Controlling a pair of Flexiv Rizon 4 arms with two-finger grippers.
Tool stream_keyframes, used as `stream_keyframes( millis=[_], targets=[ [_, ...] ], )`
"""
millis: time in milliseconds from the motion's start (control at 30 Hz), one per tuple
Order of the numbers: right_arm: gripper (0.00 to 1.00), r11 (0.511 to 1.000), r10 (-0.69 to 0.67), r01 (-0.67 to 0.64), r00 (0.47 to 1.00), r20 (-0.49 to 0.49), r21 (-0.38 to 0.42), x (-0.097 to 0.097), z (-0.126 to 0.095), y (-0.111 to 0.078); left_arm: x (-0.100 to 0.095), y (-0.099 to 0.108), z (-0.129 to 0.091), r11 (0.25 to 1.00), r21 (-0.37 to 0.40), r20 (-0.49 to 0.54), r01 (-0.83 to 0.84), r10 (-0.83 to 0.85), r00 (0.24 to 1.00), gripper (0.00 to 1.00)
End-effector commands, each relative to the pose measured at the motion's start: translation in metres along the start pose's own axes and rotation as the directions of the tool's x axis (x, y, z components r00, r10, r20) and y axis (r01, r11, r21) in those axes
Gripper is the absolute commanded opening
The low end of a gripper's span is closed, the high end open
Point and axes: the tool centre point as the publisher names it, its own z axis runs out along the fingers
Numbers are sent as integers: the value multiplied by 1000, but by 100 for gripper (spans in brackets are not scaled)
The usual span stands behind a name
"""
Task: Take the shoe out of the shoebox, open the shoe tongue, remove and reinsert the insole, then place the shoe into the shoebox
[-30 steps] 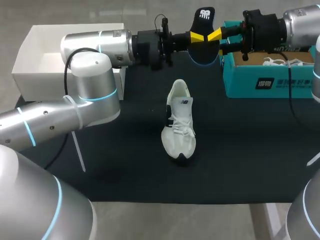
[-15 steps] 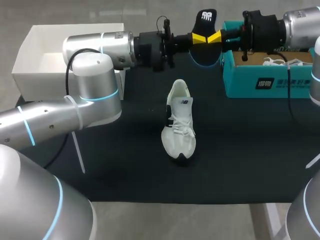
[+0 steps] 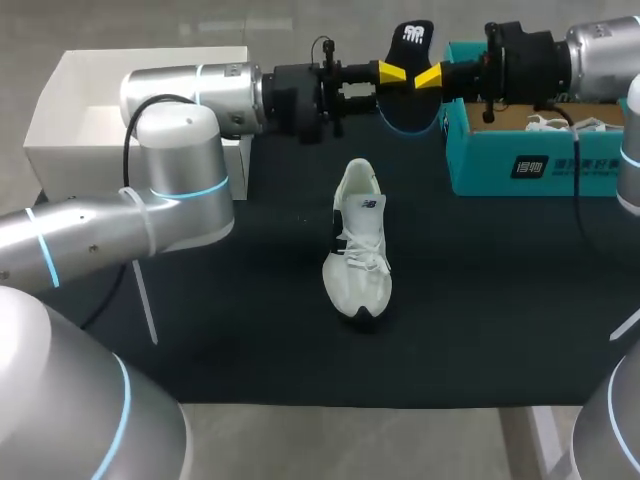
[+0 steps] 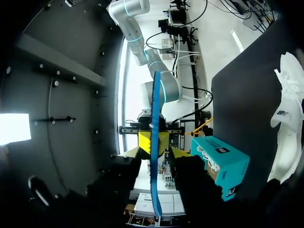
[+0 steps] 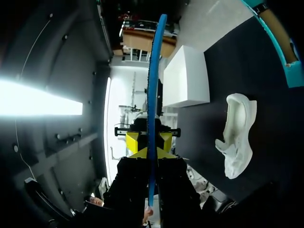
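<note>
Head view: right gripper [image 3: 430, 77] pinches insole [image 3: 412, 35] (left gripper [image 3: 391, 72] spread, just beside).

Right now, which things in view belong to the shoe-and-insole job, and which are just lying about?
Job in hand:
insole, gripped by the right gripper
left gripper, open around the insole
white shoe
teal shoebox

Lying about:
white box
what looks like a second shoe inside the teal shoebox
</note>
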Motion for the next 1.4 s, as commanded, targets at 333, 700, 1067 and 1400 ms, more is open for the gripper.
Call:
stream_keyframes(
  millis=[333,700,1067,1400],
  targets=[
    [0,1000,-10,10,1000,0,-17,-4,-10,-2,-17,-10,-114,990,142,-203,4,25,979,100],
    [0,1000,-16,16,1000,-1,-14,-4,-12,-1,-28,-33,-200,990,135,-399,48,10,917,100],
    [0,1000,-22,22,1000,1,-13,-9,-12,2,-42,-65,-285,995,72,-539,66,-17,842,100],
    [0,1000,-22,22,1000,-8,-15,-11,-8,6,-51,-82,-349,999,-50,-661,-9,-26,750,100]
  ],
)
